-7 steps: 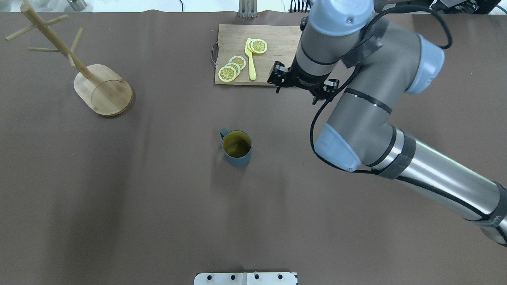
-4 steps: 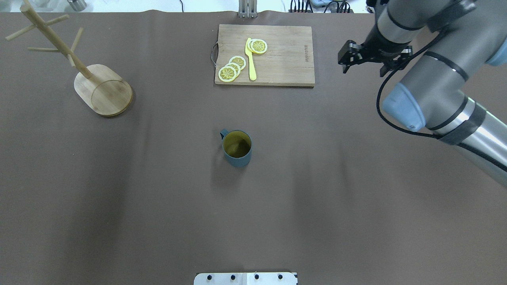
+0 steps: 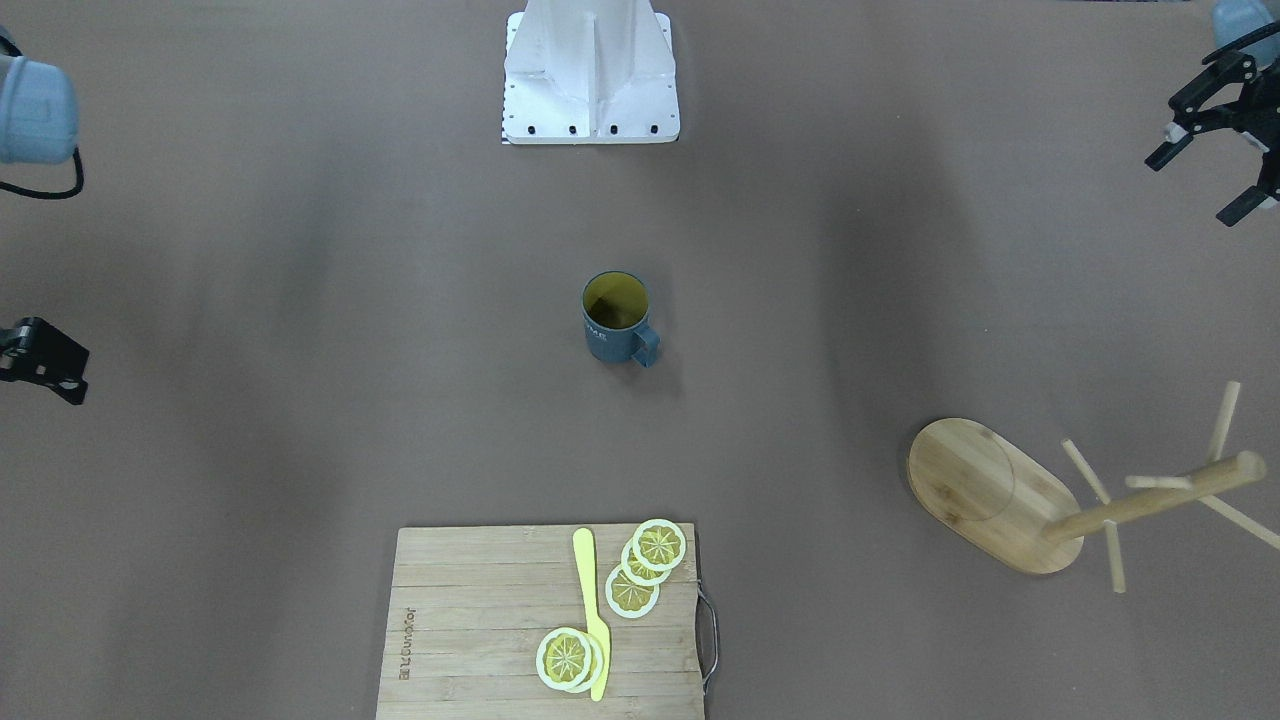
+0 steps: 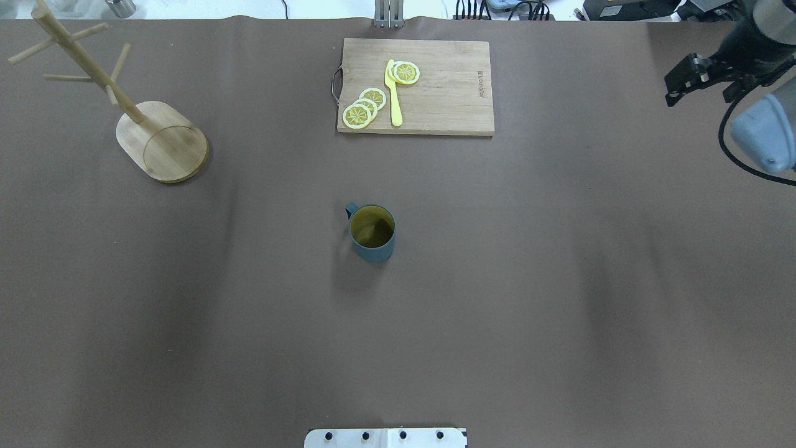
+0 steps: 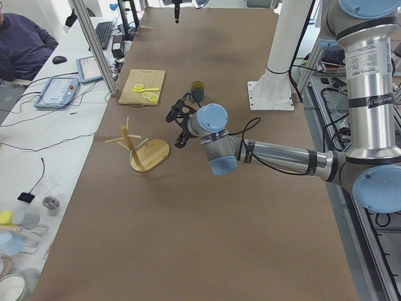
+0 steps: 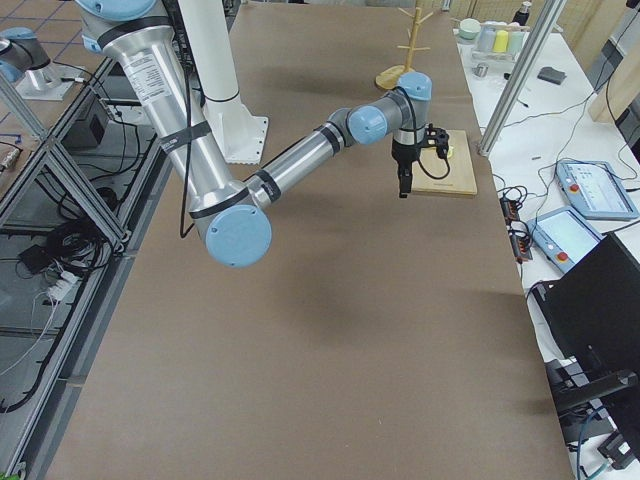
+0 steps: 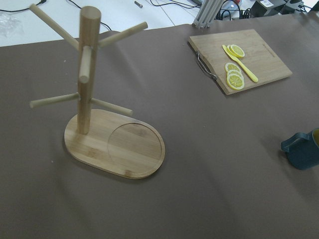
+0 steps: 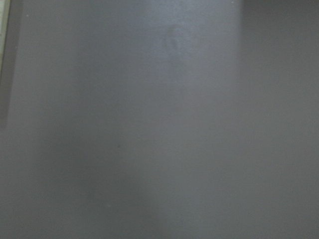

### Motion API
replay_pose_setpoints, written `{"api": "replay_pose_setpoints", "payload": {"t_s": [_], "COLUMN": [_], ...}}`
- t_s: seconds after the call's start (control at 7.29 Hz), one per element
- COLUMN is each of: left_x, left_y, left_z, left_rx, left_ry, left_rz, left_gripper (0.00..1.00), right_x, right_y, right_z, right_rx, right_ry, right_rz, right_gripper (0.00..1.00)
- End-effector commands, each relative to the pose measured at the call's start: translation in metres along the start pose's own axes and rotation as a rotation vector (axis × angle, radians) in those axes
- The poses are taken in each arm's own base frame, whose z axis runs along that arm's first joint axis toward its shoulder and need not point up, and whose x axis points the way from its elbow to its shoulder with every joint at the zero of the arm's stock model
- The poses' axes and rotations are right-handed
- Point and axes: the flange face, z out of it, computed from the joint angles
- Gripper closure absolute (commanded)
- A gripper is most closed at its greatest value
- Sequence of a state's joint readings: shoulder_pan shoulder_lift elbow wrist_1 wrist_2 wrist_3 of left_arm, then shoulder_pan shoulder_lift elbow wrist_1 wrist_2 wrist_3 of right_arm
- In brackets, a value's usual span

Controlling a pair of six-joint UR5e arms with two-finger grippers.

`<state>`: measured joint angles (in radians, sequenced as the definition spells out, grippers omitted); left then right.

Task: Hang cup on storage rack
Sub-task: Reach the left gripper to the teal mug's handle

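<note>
The cup (image 4: 372, 232) stands upright mid-table, its handle toward the far left; it also shows in the front view (image 3: 615, 318) and at the right edge of the left wrist view (image 7: 301, 152). The storage rack (image 4: 163, 142) stands at the far left, empty, and fills the left half of the left wrist view (image 7: 114, 142). My right gripper (image 4: 698, 99) hangs open and empty over the far right of the table, well away from the cup. My left gripper (image 3: 1192, 190) is open and empty, up in the air at the near left side, short of the rack (image 3: 985, 495).
A wooden cutting board (image 4: 444, 93) with lemon slices (image 4: 364, 106) and a yellow knife (image 4: 393, 93) lies at the far centre. The robot's white base plate (image 4: 385, 437) is at the near edge. The right wrist view shows only blurred brown table cover.
My right arm has swung from over the cutting board's right end to the far right edge of the table. The cup and the rack have not moved.
</note>
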<state>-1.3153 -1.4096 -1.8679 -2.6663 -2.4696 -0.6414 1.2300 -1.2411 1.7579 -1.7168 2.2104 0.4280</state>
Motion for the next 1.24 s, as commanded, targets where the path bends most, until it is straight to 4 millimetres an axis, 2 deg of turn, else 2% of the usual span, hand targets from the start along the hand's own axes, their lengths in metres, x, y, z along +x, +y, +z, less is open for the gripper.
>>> {"api": "replay_pose_setpoints", "payload": {"t_s": [0.0, 0.14, 0.27, 0.55, 0.82, 1.1], "left_x": [0.038, 0.056, 0.073, 0.102, 0.129, 0.182], "left_y": [-0.006, -0.01, -0.024, -0.032, -0.042, -0.039], "left_z": [0.06, 0.092, 0.134, 0.216, 0.265, 0.315], "left_rx": [-0.001, -0.01, -0.015, 0.006, 0.005, 0.05], "left_ry": [0.027, 0.047, 0.073, 0.055, 0.078, 0.081], "left_rz": [0.053, 0.072, 0.085, 0.113, 0.136, 0.161], "left_gripper": [0.01, 0.01, 0.02, 0.02, 0.02, 0.03], "right_x": [0.099, 0.13, 0.154, 0.181, 0.203, 0.234], "right_y": [0.029, 0.045, 0.06, 0.085, 0.104, 0.131], "right_z": [0.001, 0.007, 0.014, 0.027, 0.037, 0.043], "right_rx": [-0.029, -0.045, -0.059, -0.037, -0.062, -0.08], "right_ry": [0.0, 0.011, 0.018, 0.017, 0.027, 0.06], "right_rz": [-0.053, -0.042, -0.01, -0.01, 0.031, 0.081], "right_gripper": [0.0, 0.0, 0.0, 0.0, 0.0, 0.0]}}
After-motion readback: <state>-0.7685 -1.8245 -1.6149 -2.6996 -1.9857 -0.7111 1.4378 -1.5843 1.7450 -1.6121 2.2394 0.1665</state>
